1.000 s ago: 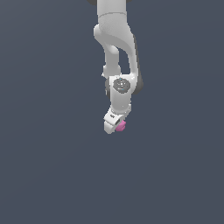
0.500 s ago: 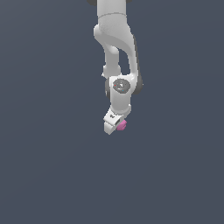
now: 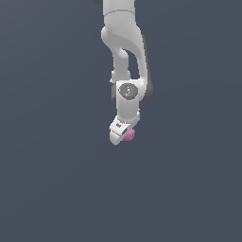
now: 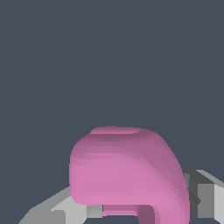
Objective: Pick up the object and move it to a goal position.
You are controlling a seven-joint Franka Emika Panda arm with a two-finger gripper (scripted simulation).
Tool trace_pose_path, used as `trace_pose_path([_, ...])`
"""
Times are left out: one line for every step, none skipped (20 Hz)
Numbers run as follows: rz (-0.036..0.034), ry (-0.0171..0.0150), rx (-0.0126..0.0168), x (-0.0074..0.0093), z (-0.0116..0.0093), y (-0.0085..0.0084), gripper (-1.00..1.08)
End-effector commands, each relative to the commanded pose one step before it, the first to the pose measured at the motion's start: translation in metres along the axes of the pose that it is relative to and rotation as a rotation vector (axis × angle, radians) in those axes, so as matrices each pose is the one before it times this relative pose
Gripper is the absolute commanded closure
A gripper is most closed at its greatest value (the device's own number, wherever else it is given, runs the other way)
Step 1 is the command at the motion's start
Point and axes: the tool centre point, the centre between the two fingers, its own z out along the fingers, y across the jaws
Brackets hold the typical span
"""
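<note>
The pink lumpy object (image 3: 129, 135) shows as a small blob at the tip of the white arm in the exterior view. My gripper (image 3: 122, 135) is shut on it, the pink sticking out on the exterior view's right of the fingers. In the wrist view the object (image 4: 127, 170) fills the lower middle, rounded with a notch at its lower edge. A grey finger (image 4: 205, 197) presses one side of it and the other finger (image 4: 61, 210) the opposite side. No goal marker shows in either view.
The white arm (image 3: 124, 56) reaches down from the upper edge of the exterior view. Behind everything lies a plain dark grey-blue background.
The gripper with the pink object has shifted very slightly; the wrist has turned a little. The hold on the object is unchanged.
</note>
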Motion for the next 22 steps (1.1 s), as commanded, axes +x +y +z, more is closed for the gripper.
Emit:
trace_pose_path([0.00086, 0.00057, -0.00081, -0.00437, -0.00973, 0.00947, 1.08])
trace_pose_path([-0.00021, 0.00026, 0.00035, -0.00207, -0.00478, 0.00457, 1.08])
trace_pose_path([0.00000, 0.00000, 0.00000, -0.00234, -0.00531, 0.00507, 1.08])
trace_pose_path([0.00000, 0.00000, 0.00000, -0.00253, -0.00577, 0.00551, 1.08])
trace_pose_path([-0.00020, 0.00029, 0.00034, -0.00265, -0.00617, 0.00590, 1.08])
trace_pose_path([0.00000, 0.00000, 0.00000, -0.00288, -0.00662, 0.00633, 1.08])
trace_pose_path([-0.00019, 0.00030, 0.00033, -0.00295, -0.00690, 0.00662, 1.08])
trace_pose_path([0.00000, 0.00000, 0.00000, -0.00312, -0.00722, 0.00692, 1.08])
trace_pose_path([-0.00020, 0.00031, 0.00033, -0.00314, -0.00739, 0.00711, 1.08])
trace_pose_path([0.00000, 0.00000, 0.00000, -0.00326, -0.00761, 0.00733, 1.08])
trace_pose_path([-0.00021, 0.00030, 0.00032, -0.00324, -0.00770, 0.00745, 1.08])
trace_pose_path([0.00000, 0.00000, 0.00000, -0.00334, -0.00786, 0.00761, 1.08])
trace_pose_path([0.00000, 0.00000, 0.00000, -0.00335, -0.00793, 0.00771, 1.08])
trace_pose_path([0.00000, 0.00000, 0.00000, -0.00336, -0.00799, 0.00780, 1.08])
trace_pose_path([0.00000, 0.00000, 0.00000, -0.00336, -0.00802, 0.00787, 1.08])
trace_pose_path([0.00000, 0.00000, 0.00000, -0.00335, -0.00803, 0.00793, 1.08])
trace_pose_path([0.00000, 0.00000, 0.00000, -0.00326, -0.00786, 0.00782, 1.08])
trace_pose_path([0.00000, 0.00000, 0.00000, -0.00302, -0.00734, 0.00735, 1.08])
trace_pose_path([0.00000, 0.00000, 0.00000, -0.00279, -0.00682, 0.00687, 1.08])
trace_pose_path([0.00000, 0.00000, 0.00000, -0.00256, -0.00631, 0.00640, 1.08])
trace_pose_path([-0.00007, -0.00069, 0.00004, -0.00217, -0.00557, 0.00592, 1.08])
trace_pose_path([0.00000, 0.00000, 0.00000, -0.00213, -0.00532, 0.00549, 1.08])
